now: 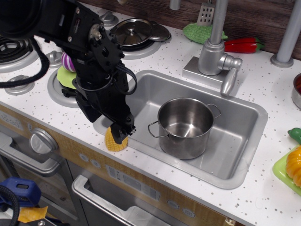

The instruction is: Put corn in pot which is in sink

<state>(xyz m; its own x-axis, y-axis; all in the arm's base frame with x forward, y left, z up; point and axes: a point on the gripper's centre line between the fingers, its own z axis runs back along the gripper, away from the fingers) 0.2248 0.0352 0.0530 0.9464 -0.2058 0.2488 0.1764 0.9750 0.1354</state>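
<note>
The small yellow-orange corn (114, 142) stands at the counter's front edge, just left of the sink's front-left corner. My black gripper (121, 133) reaches down onto the corn's top, and its fingers look closed on it; the upper part of the corn is hidden by them. The shiny steel pot (184, 126) with two loop handles stands upright and empty in the middle of the silver-grey sink (237, 157), to the right of the gripper.
A grey faucet (214, 49) rises behind the sink. A green knobbly toy (201, 33) and a red pepper (242, 45) lie at the back. An orange ribbed toy (294, 167) sits at the right edge. A steel lid (134, 31) and a purple striped toy (68, 61) lie on the stove at the left.
</note>
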